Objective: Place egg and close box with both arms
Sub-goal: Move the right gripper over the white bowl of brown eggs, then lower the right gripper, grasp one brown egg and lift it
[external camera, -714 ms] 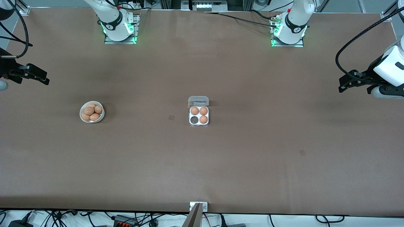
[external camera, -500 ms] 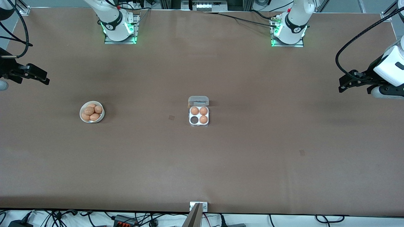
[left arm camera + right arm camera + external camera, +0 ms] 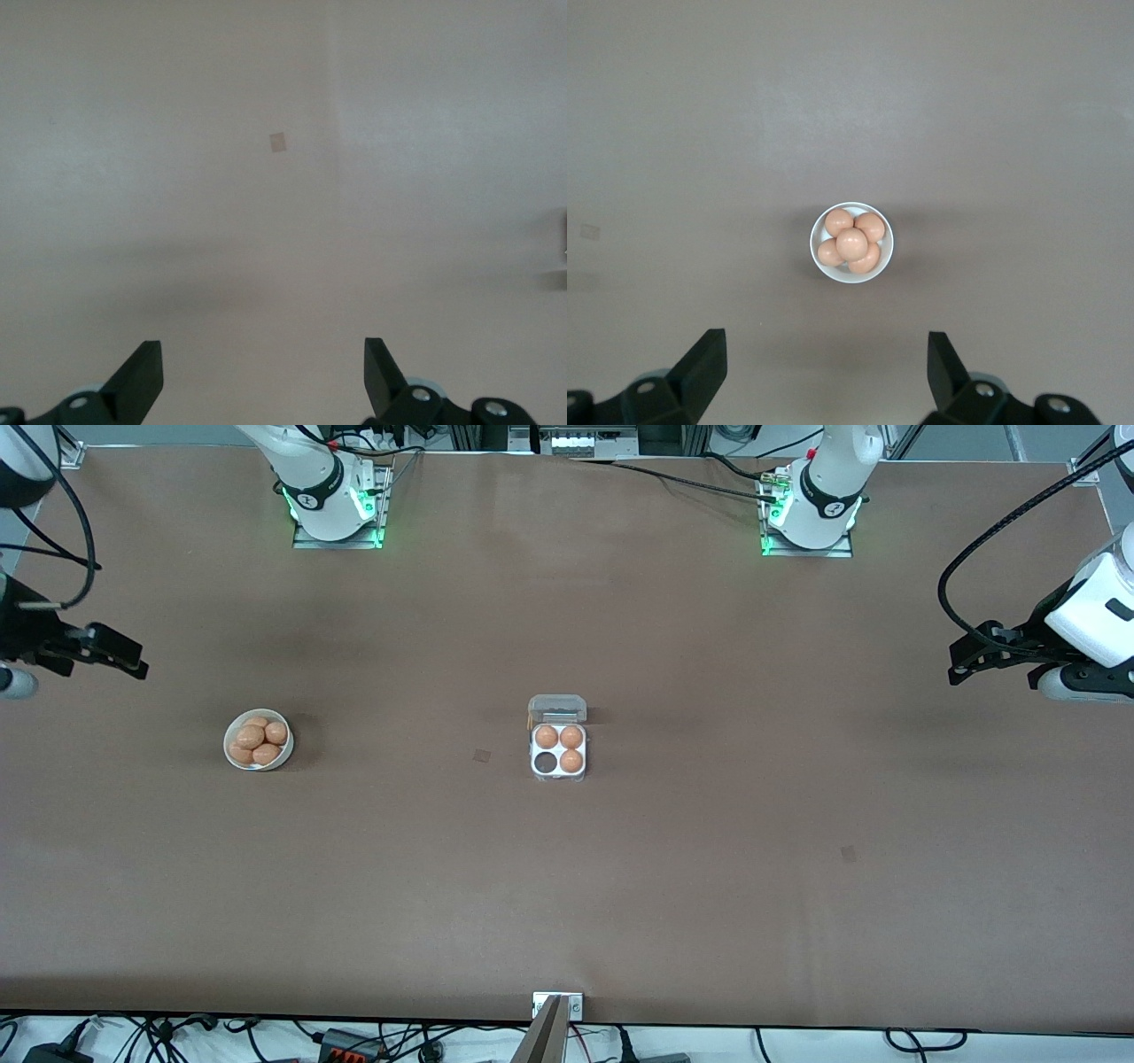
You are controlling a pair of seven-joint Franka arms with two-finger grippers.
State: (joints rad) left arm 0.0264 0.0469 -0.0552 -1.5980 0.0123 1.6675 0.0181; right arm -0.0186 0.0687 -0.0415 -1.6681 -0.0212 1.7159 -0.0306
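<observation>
The clear box [image 3: 558, 772] sits mid-table with its lid [image 3: 557, 708] hinged open. It holds three tan eggs [image 3: 571, 761], and one cell [image 3: 544, 763] is empty. Several alike eggs [image 3: 252, 736] lie piled in a white bowl [image 3: 285, 755] toward the right arm's end of the table. My right gripper [image 3: 106, 673] hangs open at that end, and its wrist view shows its fingers spread wide [image 3: 827, 363] with the bowl [image 3: 815, 252] and its eggs [image 3: 851, 243] ahead. My left gripper [image 3: 990, 682] hangs open at the left arm's end, over bare table [image 3: 264, 372].
Small tape squares mark the brown table [image 3: 481, 755] [image 3: 849, 854] [image 3: 278, 142]. A metal bracket [image 3: 558, 1005] sits at the table edge nearest the front camera. Both arm bases [image 3: 337, 509] [image 3: 811, 514] stand along the edge farthest from it.
My right gripper has shifted a little toward the bowl. My left gripper has barely moved. Box, bowl and eggs have not moved.
</observation>
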